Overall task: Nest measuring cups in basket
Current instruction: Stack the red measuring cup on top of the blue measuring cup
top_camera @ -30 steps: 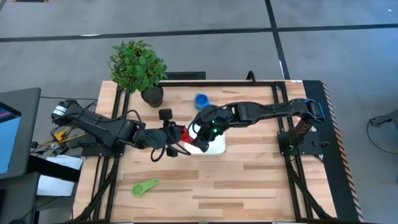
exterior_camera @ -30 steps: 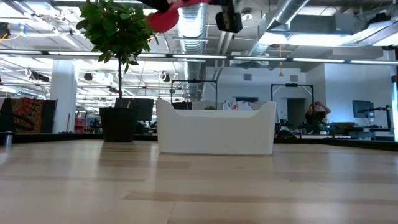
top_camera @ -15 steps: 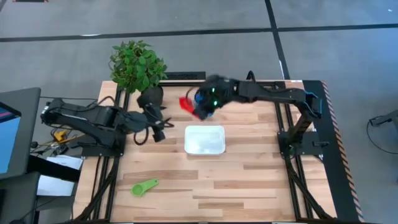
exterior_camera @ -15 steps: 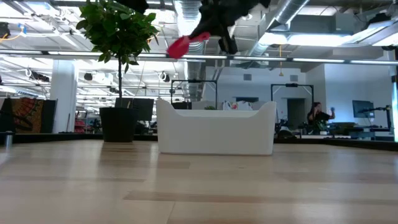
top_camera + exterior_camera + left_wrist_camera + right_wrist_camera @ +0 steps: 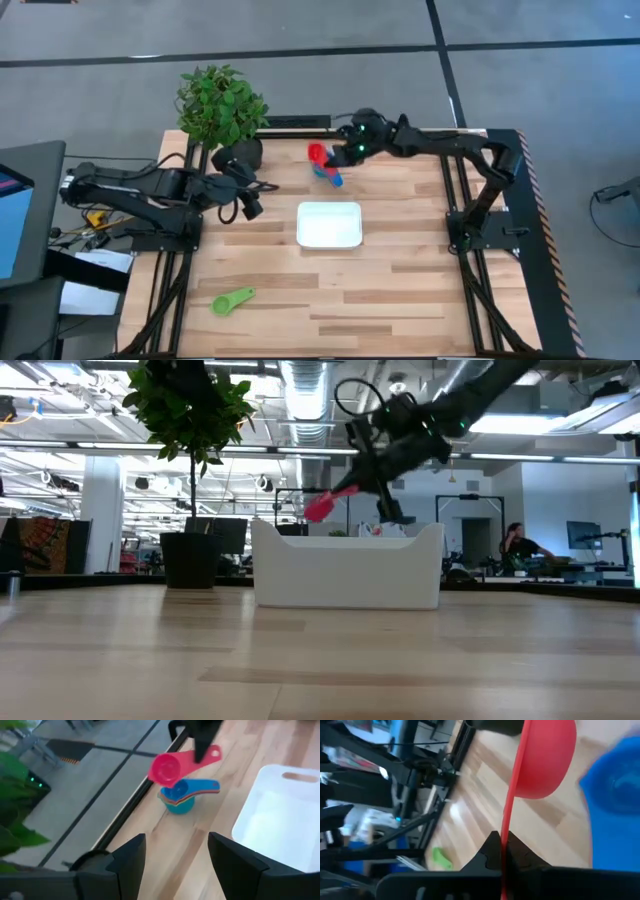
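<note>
A red measuring cup (image 5: pixel 317 153) hangs over the table's far middle, with my right gripper (image 5: pixel 346 154) shut on it. Just below and beside it, a stack of nested cups with a blue one on top (image 5: pixel 329 173) stands on its base on the wood. The left wrist view shows the red cup (image 5: pixel 166 768) directly above that stack (image 5: pixel 179 800). The white basket (image 5: pixel 329 224) sits mid-table with nothing visible in it. A green cup (image 5: pixel 233 301) lies near the front left. My left gripper (image 5: pixel 250 205) stands open left of the basket, touching nothing. My right gripper pinches the red cup's flat handle (image 5: pixel 509 827) between its two fingers, near the handle's free end (image 5: pixel 206 754). The fingers come from the table's right, slanting down. The cup is lifted clear, tilted, its bowl (image 5: pixel 320 508) lower than the handle.
A potted plant (image 5: pixel 221 104) in a dark pot (image 5: pixel 243 155) stands at the far left, close to my left arm. Open wood lies in front of the basket and to its right. A black frame rail (image 5: pixel 145 785) runs along the table's far edge.
My right gripper has carried the red cup from above the basket toward the table's far edge, then down and right until it is over the blue stack. My left gripper has drawn back from the basket toward the table's left edge.
</note>
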Available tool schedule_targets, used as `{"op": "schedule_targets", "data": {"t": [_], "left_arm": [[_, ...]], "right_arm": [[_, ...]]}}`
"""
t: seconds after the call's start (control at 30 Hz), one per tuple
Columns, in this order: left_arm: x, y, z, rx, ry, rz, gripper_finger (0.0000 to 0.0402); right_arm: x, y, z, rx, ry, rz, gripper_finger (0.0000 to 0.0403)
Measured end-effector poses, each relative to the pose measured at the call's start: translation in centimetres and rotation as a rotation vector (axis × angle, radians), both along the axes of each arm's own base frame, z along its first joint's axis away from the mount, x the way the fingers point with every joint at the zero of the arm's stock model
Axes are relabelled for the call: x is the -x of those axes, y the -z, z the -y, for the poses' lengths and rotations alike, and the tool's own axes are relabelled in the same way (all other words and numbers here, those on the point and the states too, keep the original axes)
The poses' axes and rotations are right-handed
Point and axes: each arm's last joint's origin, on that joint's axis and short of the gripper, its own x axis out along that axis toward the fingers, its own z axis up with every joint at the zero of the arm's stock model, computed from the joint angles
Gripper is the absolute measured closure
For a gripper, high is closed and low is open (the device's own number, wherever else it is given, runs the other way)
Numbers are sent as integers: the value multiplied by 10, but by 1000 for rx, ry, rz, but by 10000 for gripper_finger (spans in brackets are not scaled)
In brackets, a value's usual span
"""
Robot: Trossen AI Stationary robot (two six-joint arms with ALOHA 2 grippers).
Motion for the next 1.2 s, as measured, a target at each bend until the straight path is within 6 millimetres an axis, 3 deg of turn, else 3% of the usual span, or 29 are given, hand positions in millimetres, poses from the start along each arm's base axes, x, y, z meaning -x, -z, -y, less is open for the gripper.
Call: {"op": "schedule_targets", "data": {"t": [0.1, 0.37, 0.53, 0.77, 1.2], "left_arm": [[0, 8, -3, 20, -20, -12, 196], [-1, 22, -15, 69, -62, -28, 196], [-2, 23, -20, 93, -61, -24, 196], [-2, 22, -24, 104, -80, -7, 196], [-2, 22, -24, 105, -80, -6, 196]], "right_arm": [[6, 23, -6, -61, 37, 29, 398], [27, 48, 21, -102, 136, 54, 398], [23, 59, 23, -163, 78, 65, 398], [16, 63, 14, -173, 57, 49, 396], [23, 68, 20, -192, 100, -2, 337]]}}
